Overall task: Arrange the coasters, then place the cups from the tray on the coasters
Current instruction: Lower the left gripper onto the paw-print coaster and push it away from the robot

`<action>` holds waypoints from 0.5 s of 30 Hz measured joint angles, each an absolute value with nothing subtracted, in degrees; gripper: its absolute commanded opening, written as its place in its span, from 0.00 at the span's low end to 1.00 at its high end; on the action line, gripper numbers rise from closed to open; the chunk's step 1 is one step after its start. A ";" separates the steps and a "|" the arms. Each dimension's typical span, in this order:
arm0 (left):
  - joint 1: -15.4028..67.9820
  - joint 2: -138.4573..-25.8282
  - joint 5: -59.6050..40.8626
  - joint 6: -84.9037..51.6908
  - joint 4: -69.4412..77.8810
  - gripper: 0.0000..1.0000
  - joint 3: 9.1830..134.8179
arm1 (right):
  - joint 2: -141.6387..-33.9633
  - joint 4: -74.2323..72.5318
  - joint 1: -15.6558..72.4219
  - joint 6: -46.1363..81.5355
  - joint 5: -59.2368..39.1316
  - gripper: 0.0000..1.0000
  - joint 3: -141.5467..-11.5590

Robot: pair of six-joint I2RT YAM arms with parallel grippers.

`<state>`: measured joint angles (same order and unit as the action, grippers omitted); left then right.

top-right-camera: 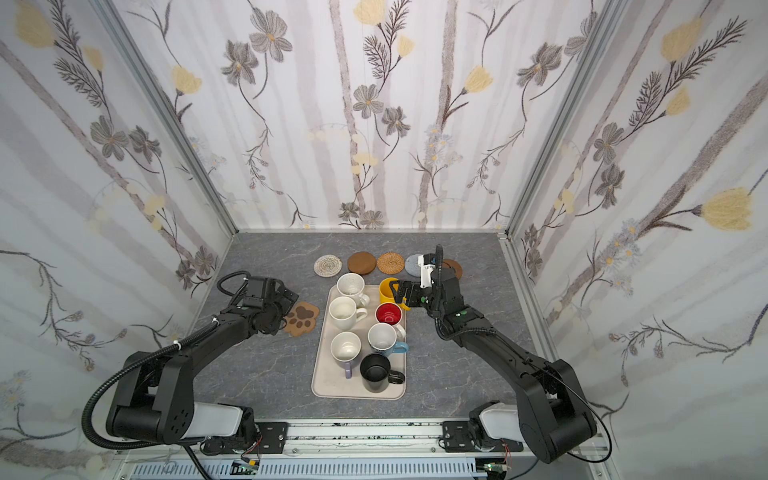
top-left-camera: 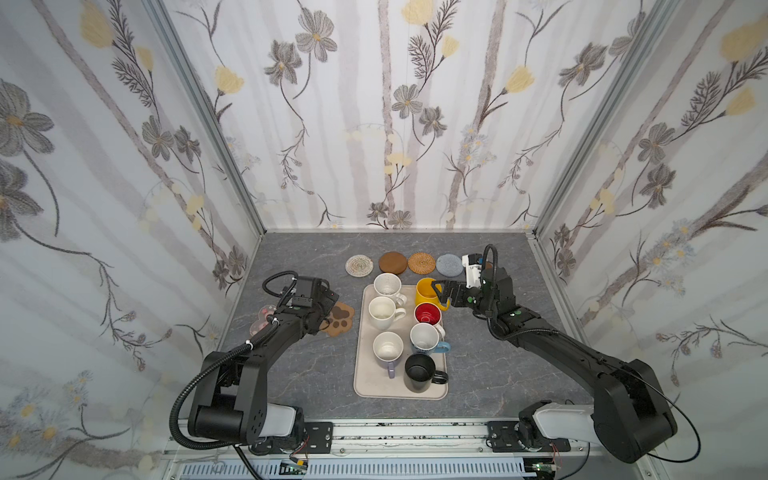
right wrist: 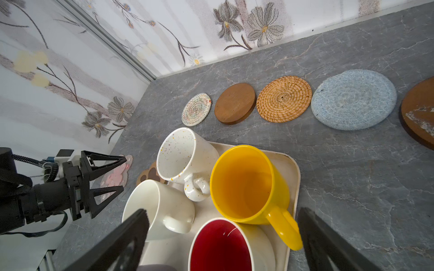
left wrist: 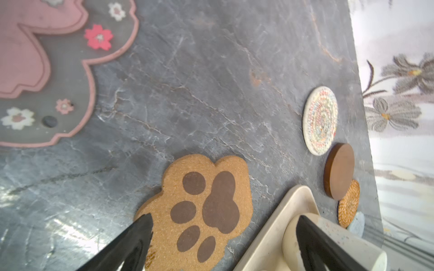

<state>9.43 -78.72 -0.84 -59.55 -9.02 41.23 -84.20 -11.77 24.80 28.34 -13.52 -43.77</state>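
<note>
Five coasters (top-right-camera: 390,263) make a row at upper middle in a top view; the paw coaster (top-right-camera: 302,318) lies left of the tray (top-right-camera: 320,384). Left wrist view: the left pincer (left wrist: 224,218), spread apart, is over the paw coaster — better to shift from the tray corner, then grip one edge. Right wrist view: the right pincer (right wrist: 223,211), also apart, hangs above the yellow mug (right wrist: 246,183) — hold it away.
</note>
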 measured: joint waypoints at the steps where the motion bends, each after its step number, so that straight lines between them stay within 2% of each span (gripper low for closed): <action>1: 9.45 -77.84 -1.21 -58.11 -8.99 0.97 40.71 | -84.29 -11.84 24.80 28.25 -13.52 1.00 -44.21; 6: 12.34 -74.85 -3.75 -57.08 -9.80 0.97 36.21 | -84.84 -10.87 24.82 27.94 -13.50 1.00 -44.71; 10: 16.86 -73.32 -5.32 -59.16 -10.04 0.93 34.24 | -84.73 -9.85 25.17 27.35 -12.84 1.00 -45.01; 15: 18.70 -73.01 -6.20 -62.08 -8.56 0.89 32.51 | -83.96 -7.88 25.76 26.63 -10.96 1.00 -45.87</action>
<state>18.70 -73.01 -6.20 -62.08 -8.56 32.51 -83.96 -7.88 25.76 26.63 -10.96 -45.87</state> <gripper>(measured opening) 0.894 0.996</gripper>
